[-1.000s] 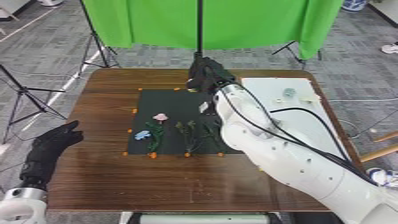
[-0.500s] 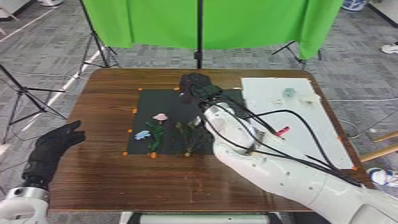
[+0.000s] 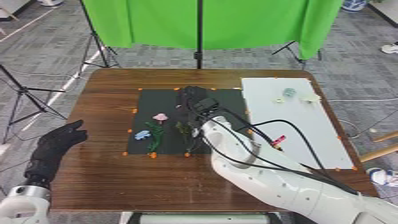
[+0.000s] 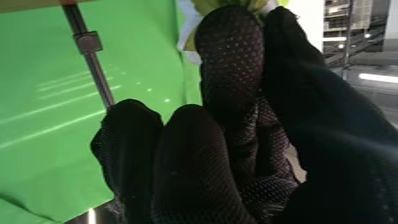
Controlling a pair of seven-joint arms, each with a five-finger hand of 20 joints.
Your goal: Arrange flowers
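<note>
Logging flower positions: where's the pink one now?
Head view: the pink flower is on the left part of the black mat, just beyond and slightly right of the blue flower.

No readable print — no labels, numbers or signs.

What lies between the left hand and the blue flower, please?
Between the left hand and the blue flower, the head view shows bare brown table, then the black mat's edge, with an orange mark near it.
</note>
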